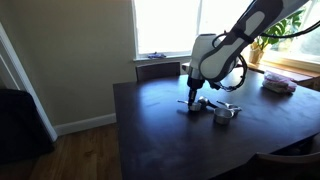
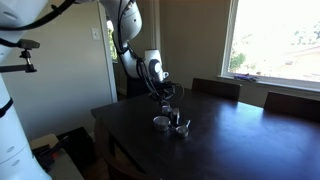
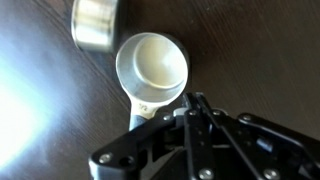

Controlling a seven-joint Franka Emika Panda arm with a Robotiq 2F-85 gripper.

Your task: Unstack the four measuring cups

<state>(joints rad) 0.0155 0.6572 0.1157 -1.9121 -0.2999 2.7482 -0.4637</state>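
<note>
1. Currently mid-unstack: the measuring cups (image 1: 224,114) sit in a small cluster near the middle of the dark table (image 1: 160,140). The arm (image 1: 235,40) reaches down just beside them.
2. Wrist view: the wide cup (image 3: 152,65) is upright, mouth up, right in front of the jaws. Its handle (image 3: 140,112) runs back under the wrist.
3. A smaller cup (image 3: 95,22) lies apart at top left, off the stack by the look of it.
4. The jaws are fully closed, tips together just beside the wide cup's rim. I can't tell whether they pinch the handle, the rim or nothing.
5. The wide cup's bowl looks empty. The cup count is unclear in both exterior views; everything is too small.
6. Next move, my guess: if the grip is on, lift straight up and set the cup on bare table, well apart from the rest. If not, reopen and re-aim at the flat handle.
7. Cups: shiny silver metal, round bowls with thin rims and long flat straight handles. They look slick and probably slide easily.
8. Table: dark wood, glossy, visible grain, with window glare on it.
</note>
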